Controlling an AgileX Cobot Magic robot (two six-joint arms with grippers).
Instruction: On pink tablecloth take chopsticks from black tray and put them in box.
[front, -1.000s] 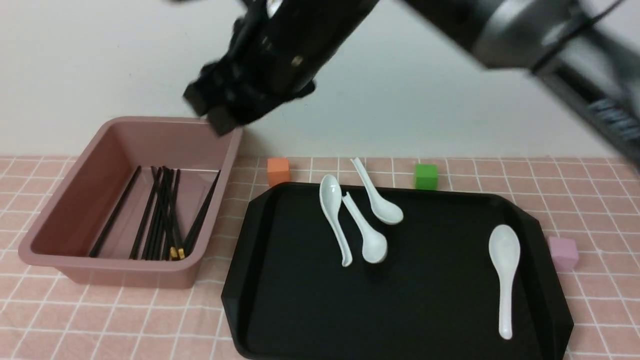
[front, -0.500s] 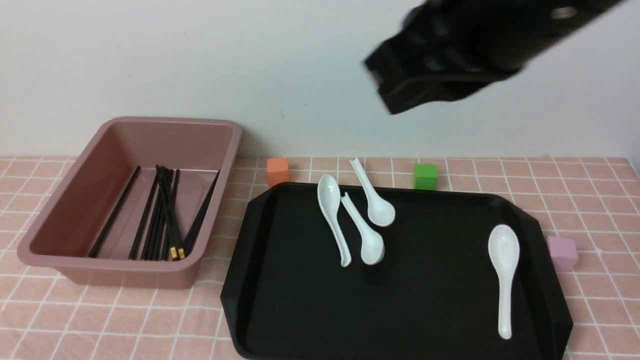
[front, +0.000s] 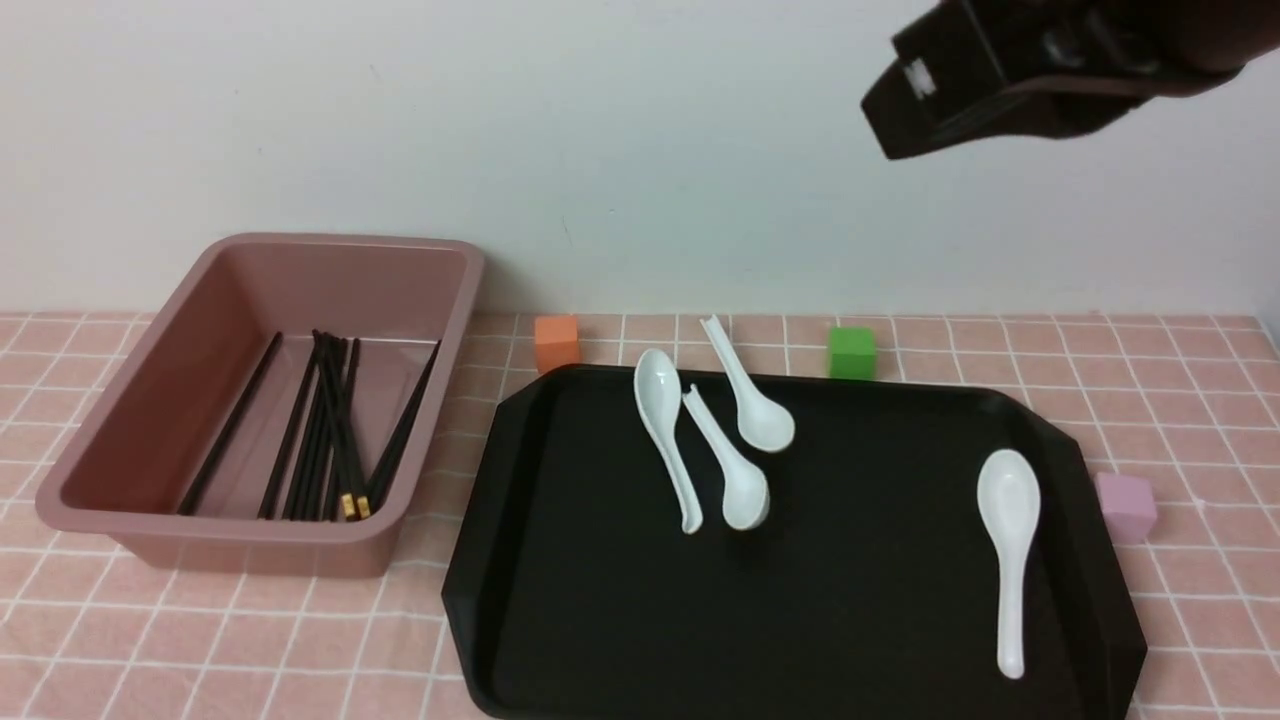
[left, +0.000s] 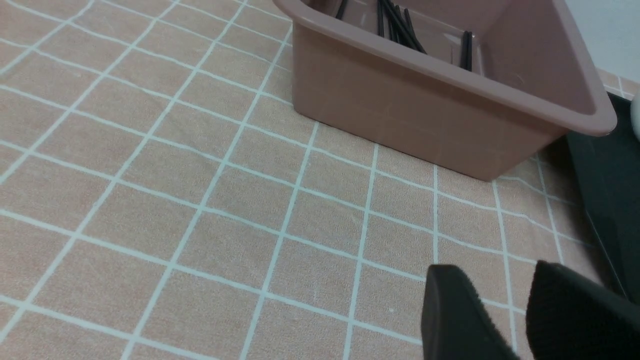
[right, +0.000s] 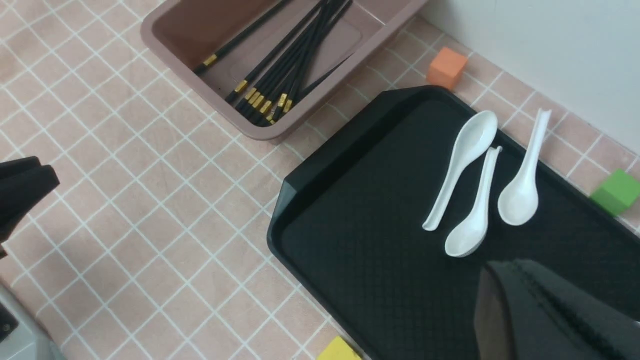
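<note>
The dusty-pink box (front: 150, 400) stands at the left on the pink tablecloth (front: 200, 640). Several black chopsticks with gold bands (front: 335, 430) lie inside it; they also show in the right wrist view (right: 280, 65). The black tray (front: 800, 600) on the right holds only white spoons and no chopsticks. My right gripper (front: 890, 110) hangs high above the tray's far right, shut and empty; its fingertips (right: 500, 280) are pressed together. My left gripper (left: 495, 272) is low over the cloth near the box (left: 440, 100), fingers apart and empty.
Three white spoons (front: 740, 470) lie at the tray's far middle and one spoon (front: 1010, 540) at its right. An orange cube (front: 556, 343), a green cube (front: 852, 352) and a small pink cube (front: 1128, 505) sit around the tray. A yellow cube (right: 340, 351) sits by its near edge.
My right gripper has swung from above the box's far corner across to the right and higher, ending above the tray's far right. The chopsticks in the box have not moved.
</note>
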